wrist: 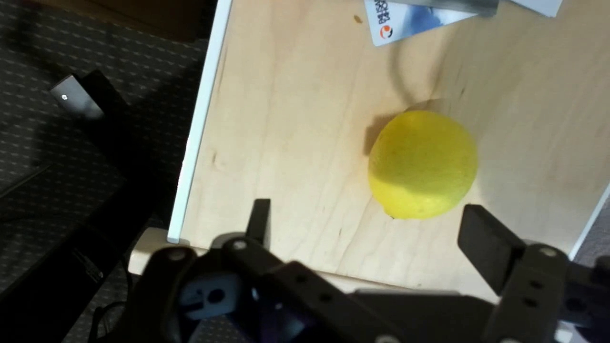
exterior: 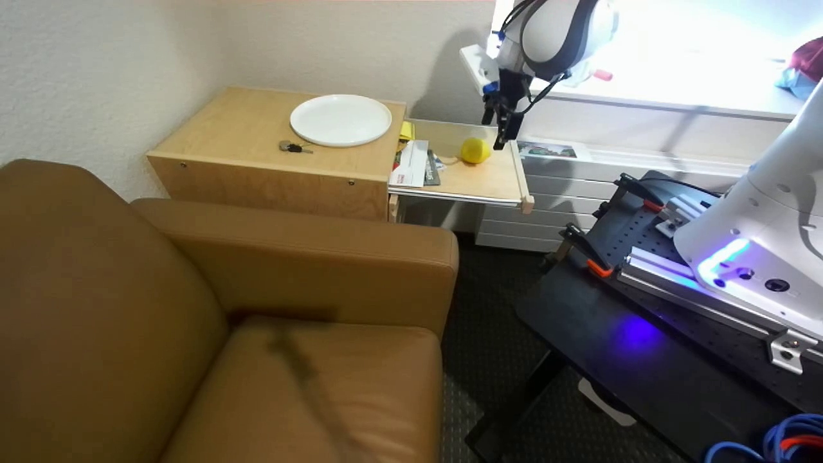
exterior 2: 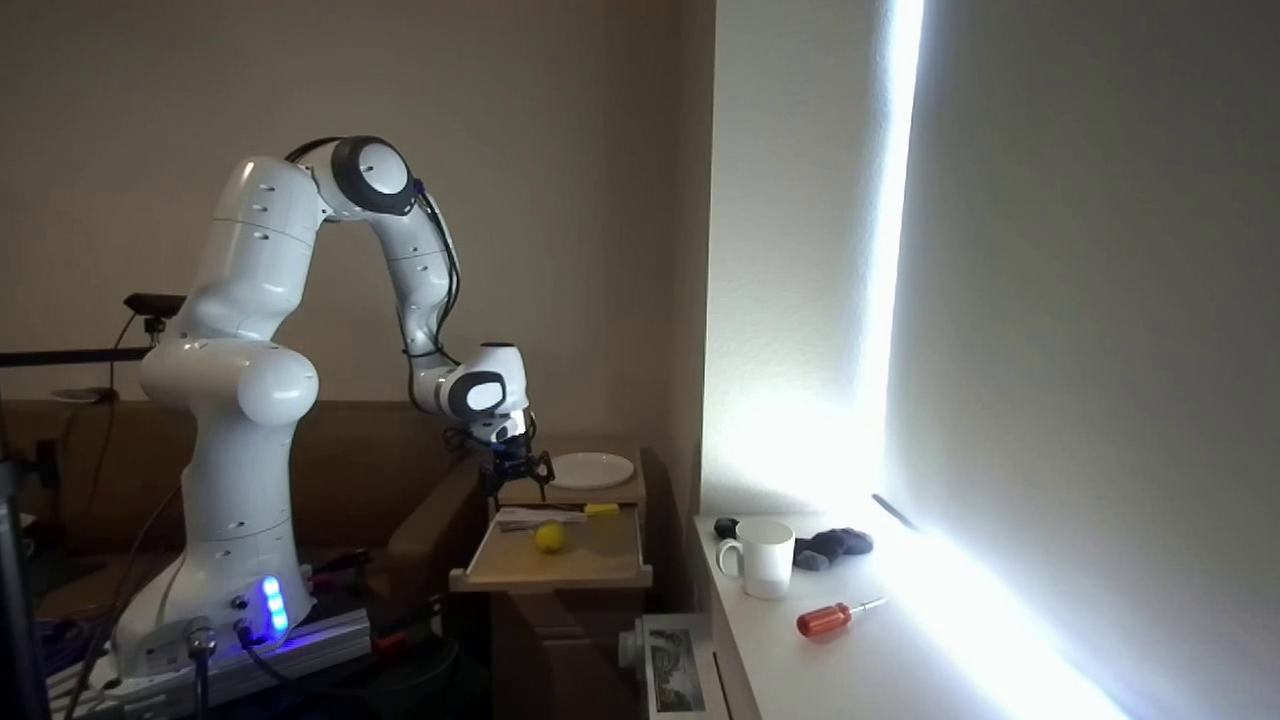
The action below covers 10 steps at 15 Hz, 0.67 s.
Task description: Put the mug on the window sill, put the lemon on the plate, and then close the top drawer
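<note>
One lemon (wrist: 423, 164) lies on the floor of the pulled-out top drawer (exterior: 495, 180). The Robotiq gripper (wrist: 366, 209) hangs above the drawer, jaws wide apart, nothing held. Governing relation, from the wrist view: the lemon lies deeper into the drawer than the jaws, toward the wooden cabinet (exterior: 225, 138), and off the middle of the gap toward the drawer's side nearest the window sill (exterior 2: 770, 660). The coming move is judged to call for a shift deeper into the drawer and to that side before descent. Long axis: not established; the outline reads nearly round, with a small nub turned to the drawer's front.

Differences between views: the nub shows in the wrist view alone. An exterior view shows the white mug (exterior 2: 766, 560) upright on the window sill, off to the side of the drawer, near a red screwdriver (exterior 2: 826, 620); that placement is judged complete. The white plate (exterior: 341, 119) shows in both exterior views, on the cabinet beyond the drawer's inner end; the wrist view shows none of it.
</note>
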Motion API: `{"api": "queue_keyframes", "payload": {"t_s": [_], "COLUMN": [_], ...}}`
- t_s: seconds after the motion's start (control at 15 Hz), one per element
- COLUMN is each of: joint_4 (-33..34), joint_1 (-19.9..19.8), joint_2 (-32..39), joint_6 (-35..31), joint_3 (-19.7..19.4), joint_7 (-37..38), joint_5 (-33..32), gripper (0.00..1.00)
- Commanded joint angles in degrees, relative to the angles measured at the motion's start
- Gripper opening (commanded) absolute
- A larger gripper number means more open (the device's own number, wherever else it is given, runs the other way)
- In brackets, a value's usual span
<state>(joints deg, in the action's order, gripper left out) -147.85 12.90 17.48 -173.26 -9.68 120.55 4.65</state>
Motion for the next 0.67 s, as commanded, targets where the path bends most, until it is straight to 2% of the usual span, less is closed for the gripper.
{"api": "queue_keyframes", "payload": {"t_s": [0.0,0.13,0.4,0.6], "joint_4": [0.4,2.0,4.5,7.0], "joint_1": [0.7,-0.4,-4.4,-3.8], "joint_2": [0.3,2.6,5.4,8.7], "joint_6": [0.0,-1.1,-3.8,-6.3], "joint_3": [-0.5,0.2,4.4,3.8], "joint_7": [-0.6,-0.1,-0.9,-0.3], "joint_5": [0.9,2.5,9.4,11.5], "gripper": [1.00,1.00,1.00,1.00]}}
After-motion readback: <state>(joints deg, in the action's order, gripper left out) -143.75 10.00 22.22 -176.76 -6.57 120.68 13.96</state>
